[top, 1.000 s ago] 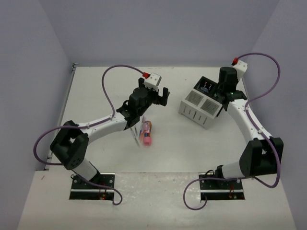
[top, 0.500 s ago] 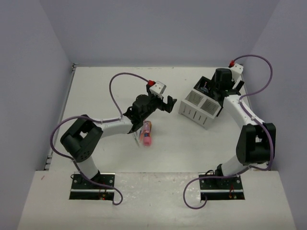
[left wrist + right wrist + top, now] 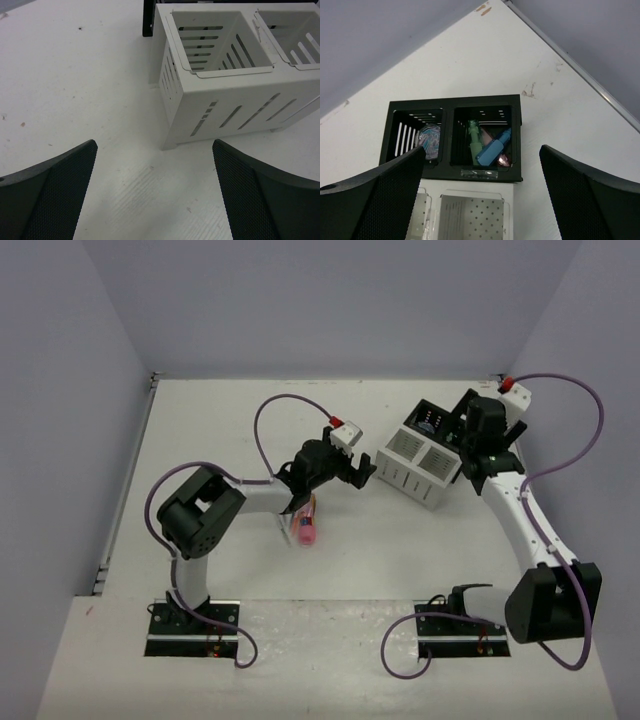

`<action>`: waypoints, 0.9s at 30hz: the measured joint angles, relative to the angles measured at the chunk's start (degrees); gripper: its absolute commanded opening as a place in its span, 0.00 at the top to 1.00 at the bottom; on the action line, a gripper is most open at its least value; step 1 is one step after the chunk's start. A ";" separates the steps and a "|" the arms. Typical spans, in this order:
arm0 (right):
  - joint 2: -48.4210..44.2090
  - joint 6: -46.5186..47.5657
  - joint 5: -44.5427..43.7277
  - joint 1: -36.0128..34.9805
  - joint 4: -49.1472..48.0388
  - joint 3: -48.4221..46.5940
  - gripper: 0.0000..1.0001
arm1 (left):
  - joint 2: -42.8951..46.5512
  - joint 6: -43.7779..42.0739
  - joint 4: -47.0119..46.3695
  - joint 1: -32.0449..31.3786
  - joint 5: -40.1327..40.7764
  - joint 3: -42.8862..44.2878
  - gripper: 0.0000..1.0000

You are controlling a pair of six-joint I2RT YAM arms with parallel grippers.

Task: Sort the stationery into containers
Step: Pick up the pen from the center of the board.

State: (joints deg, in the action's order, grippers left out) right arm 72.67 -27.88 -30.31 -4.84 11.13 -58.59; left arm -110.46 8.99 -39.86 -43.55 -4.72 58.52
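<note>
The containers stand at the back right, a white slatted half (image 3: pixel 415 462) joined to a black half (image 3: pixel 430 420). In the right wrist view, one black cell holds a round disc (image 3: pixel 429 140), and the other holds green, blue and pink pieces (image 3: pixel 492 145). My right gripper (image 3: pixel 482 150) hangs open above that black half with nothing between its fingers. My left gripper (image 3: pixel 154 145) is open and low over the table, just short of the white half's (image 3: pixel 240 105) near corner. A pink-orange glue stick (image 3: pixel 305 525) and thin white pens (image 3: pixel 284 523) lie on the table under the left arm.
The white cells (image 3: pixel 220 45) facing the left gripper look hollow. A white cell below the right gripper has a floor dotted with holes. Grey walls close the table at the back and both sides.
The right gripper has opened above the black half and shifted slightly right. The left arm has swung right, bringing its open gripper close to the white half.
</note>
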 measured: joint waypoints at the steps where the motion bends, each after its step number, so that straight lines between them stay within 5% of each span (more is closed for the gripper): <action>1: -0.78 0.00 0.22 -0.01 0.01 0.02 0.01 | 0.14 0.00 0.17 0.00 -0.09 0.00 0.00; 9: -4.87 -0.17 2.81 0.00 0.01 0.33 0.01 | 7.65 0.02 1.28 0.02 1.54 -1.76 0.00; 15: -6.94 0.44 8.28 -0.25 1.84 0.72 0.01 | 21.93 1.51 9.22 -0.01 11.82 -2.31 0.00; 21: -7.56 2.68 12.67 -7.13 6.84 -3.21 0.01 | 32.79 11.93 32.85 0.04 29.92 5.89 0.00; 27: 0.41 1.65 11.57 -27.72 12.19 -12.89 0.01 | 42.14 28.43 61.62 0.15 43.96 9.56 0.00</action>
State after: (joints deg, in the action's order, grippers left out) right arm 73.08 -26.22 -18.74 -32.56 23.32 -71.48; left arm -68.32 37.42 21.76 -43.40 39.24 68.08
